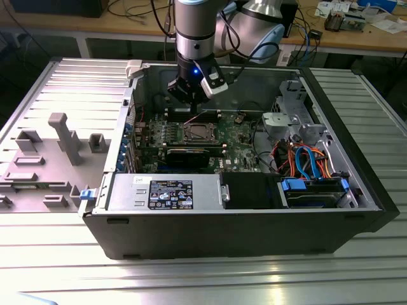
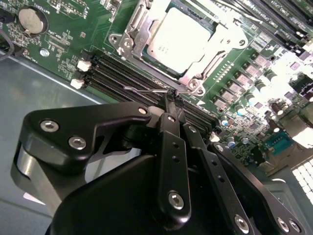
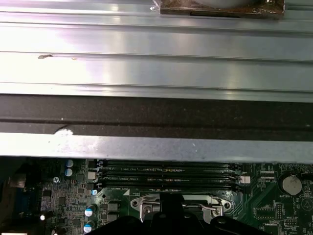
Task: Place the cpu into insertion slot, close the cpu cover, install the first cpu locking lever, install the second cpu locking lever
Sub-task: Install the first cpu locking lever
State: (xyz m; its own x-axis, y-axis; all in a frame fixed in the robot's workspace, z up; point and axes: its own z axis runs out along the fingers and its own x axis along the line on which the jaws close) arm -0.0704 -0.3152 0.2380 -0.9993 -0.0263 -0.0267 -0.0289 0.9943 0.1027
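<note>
the hand [image 2: 172, 98] is pinched on a thin wire locking lever [image 2: 146, 90] at the socket's edge, fingers [image 2: 171, 142] pressed together, as the second wrist view shows. the exterior view has the arm reaching down into the open computer case [image 1: 356, 190] on the ribbed metal surface [image 1: 191, 279]. the cpu [image 2: 181, 39] sits in the insertion slot [image 1: 198, 133], dull silver top framed by the closed cpu cover [image 2: 142, 27], mid-motherboard beside the black memory slots [image 3: 166, 174].
</note>
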